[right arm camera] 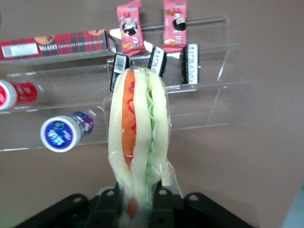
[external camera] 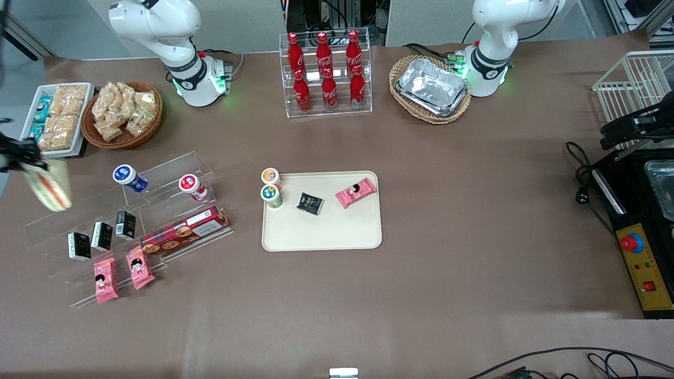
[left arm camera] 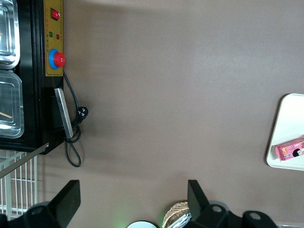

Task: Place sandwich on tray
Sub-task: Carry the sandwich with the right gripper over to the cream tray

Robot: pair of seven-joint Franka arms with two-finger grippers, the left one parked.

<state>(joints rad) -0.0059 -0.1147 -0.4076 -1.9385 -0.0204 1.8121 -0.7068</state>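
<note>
My gripper (external camera: 26,164) (right arm camera: 137,202) is shut on the sandwich (external camera: 50,185) (right arm camera: 137,137), a clear-wrapped wedge of pale bread with orange and green filling. It hangs above the table at the working arm's end, over the clear acrylic shelf (external camera: 121,221) (right arm camera: 190,102). The cream-beige tray (external camera: 326,231) (left arm camera: 285,118) lies flat near the table's middle. On it are two small cups (external camera: 270,187), a black packet (external camera: 309,203) and a pink snack packet (external camera: 356,192) (left arm camera: 290,150).
The shelf carries two lidded cups (external camera: 129,178), black packets (external camera: 102,236), a red biscuit box (external camera: 184,230) and pink packets (external camera: 122,273). A wicker basket of snacks (external camera: 123,113) and a white snack dish (external camera: 55,118) stand nearby. A rack of red bottles (external camera: 326,73) and foil trays (external camera: 432,87) sit farther from the camera.
</note>
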